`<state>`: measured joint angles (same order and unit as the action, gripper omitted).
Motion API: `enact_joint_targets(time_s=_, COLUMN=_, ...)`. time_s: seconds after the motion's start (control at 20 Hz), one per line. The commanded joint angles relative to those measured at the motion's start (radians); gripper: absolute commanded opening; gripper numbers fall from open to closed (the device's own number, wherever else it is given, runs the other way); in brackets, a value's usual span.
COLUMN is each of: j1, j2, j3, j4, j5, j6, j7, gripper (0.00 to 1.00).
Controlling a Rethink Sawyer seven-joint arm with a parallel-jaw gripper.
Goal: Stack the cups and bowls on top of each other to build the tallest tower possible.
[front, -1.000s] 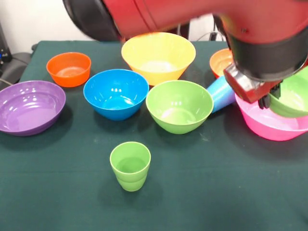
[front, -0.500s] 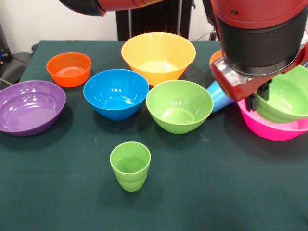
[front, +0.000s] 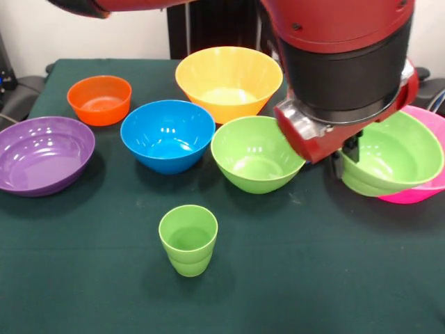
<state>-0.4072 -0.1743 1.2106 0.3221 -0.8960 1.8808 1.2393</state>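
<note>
My gripper [front: 351,149] hangs under the red and black arm at the right and is shut on the near-left rim of a green bowl [front: 396,154]. That bowl is tilted and overlaps the left side of a pink bowl [front: 425,192]. A second green bowl [front: 256,154] stands at the centre. A blue bowl [front: 167,135] is to its left and a yellow-orange bowl [front: 228,82] behind it. An orange bowl [front: 99,99] and a purple bowl [front: 43,153] stand at the left. A lime green cup [front: 188,239] stands upright in front. The arm hides the light blue cup.
Everything stands on a dark green table cloth [front: 313,278]. The bulky arm [front: 341,62] covers the table's far right part. Grey and dark equipment [front: 17,90] sits beyond the far left edge.
The arm has moved left, carrying the green bowl off the middle of the pink bowl. The light blue cup, visible before, is now behind the arm.
</note>
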Motion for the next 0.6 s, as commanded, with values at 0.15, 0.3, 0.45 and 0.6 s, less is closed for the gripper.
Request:
enact_joint_targets(time_s=0.15, j1=-0.04, j2=0.062, j3=0.102, j4=-0.054, j5=-0.161, j6=0.029, j7=-0.429, gripper=0.0)
enact_joint_targets(time_s=0.3, j1=-0.048, j2=0.064, j3=0.14, j4=-0.069, j5=-0.205, j6=0.056, j7=-0.457, gripper=0.0)
enact_joint_targets(time_s=0.45, j1=-0.057, j2=0.07, j3=0.201, j4=-0.095, j5=-0.285, j6=0.083, j7=-0.506, gripper=0.0)
enact_joint_targets(time_s=0.6, j1=-0.062, j2=0.089, j3=0.338, j4=-0.144, j5=-0.45, j6=0.101, j7=-0.585, gripper=0.0)
